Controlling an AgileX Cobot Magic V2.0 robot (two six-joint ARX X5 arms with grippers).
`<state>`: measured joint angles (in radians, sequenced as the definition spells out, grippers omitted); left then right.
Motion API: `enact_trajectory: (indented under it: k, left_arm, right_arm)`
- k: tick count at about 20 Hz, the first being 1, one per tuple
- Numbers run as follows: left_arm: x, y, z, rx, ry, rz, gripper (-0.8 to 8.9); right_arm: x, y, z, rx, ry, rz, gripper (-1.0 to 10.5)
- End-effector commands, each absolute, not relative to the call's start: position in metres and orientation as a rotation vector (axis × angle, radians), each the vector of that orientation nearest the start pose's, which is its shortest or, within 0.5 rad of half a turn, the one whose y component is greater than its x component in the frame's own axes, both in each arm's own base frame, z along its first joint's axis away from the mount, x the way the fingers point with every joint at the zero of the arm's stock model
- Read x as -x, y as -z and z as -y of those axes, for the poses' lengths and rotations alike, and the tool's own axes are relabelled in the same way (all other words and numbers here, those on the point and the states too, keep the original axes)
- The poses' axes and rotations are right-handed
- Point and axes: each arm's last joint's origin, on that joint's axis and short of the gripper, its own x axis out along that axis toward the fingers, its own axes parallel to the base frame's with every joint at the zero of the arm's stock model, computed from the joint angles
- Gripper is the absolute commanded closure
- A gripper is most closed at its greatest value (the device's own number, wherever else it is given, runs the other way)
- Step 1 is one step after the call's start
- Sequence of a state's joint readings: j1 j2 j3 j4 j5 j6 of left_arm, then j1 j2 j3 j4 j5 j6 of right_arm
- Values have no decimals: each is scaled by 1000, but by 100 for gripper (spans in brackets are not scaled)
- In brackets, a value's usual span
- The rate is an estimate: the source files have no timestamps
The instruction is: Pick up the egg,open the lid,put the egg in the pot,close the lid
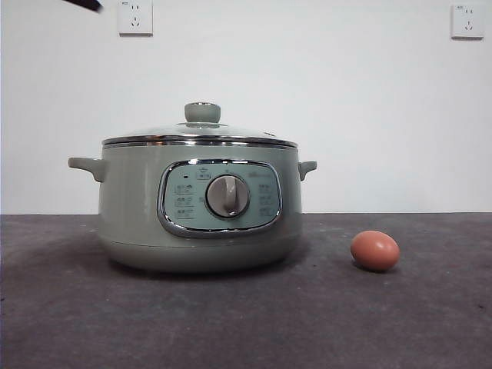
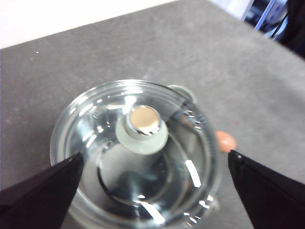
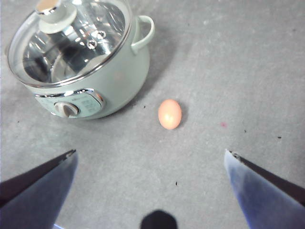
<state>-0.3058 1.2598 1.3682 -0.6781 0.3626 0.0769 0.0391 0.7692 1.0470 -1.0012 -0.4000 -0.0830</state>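
Observation:
The sage-green pot stands on the dark table with its glass lid closed and the green knob on top. The brown-orange egg lies on the table to the pot's right, apart from it. My left gripper is open and empty, high above the lid and its knob; the egg peeks out beside the pot. My right gripper is open and empty, high above the table near the egg, with the pot beside it.
A white wall with two sockets stands behind the table. A black arm tip shows at the top left corner of the front view. Grey table surface lies in front of the pot and egg.

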Motion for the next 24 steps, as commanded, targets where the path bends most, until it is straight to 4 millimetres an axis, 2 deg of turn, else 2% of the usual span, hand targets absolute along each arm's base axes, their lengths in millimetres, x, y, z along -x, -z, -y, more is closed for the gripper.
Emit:
enact_trajectory:
  k: [1,7,11,14,20,22,23,24]
  left_arm:
    - [-264,-380,109,-151,686,-577,186]
    - [-313,-342,150,-237,697,-623,187]
    - [-331,-321,159,-239,700,-640,187]
    - [-339,-312,162,-240,700,-648,187]
    - [-342,-305,164,-240,697,-667,202]
    - [-342,-304,164,-240,700,-679,343]
    - [-341,-304,164,-239,702,-683,383]
    - [-341,-304,164,-236,704,-687,382]
  right_arm:
    - [-119,-350,-16,-59,-453,-705,317]
    - [-118,-349,-16,-63,-452,-722,318]
    - [-118,-349,-16,-63,-452,-723,318]
    - [-118,-349,-16,-63,-452,-722,319]
    - [-118,-349,-16,-62,-452,-721,320]
    - [-118,-349,-16,-62,-452,-721,320]
    - [-118,-349,-16,-62,-452,-721,320]
    - [-118,-349,-16,-62,-452,-721,320]
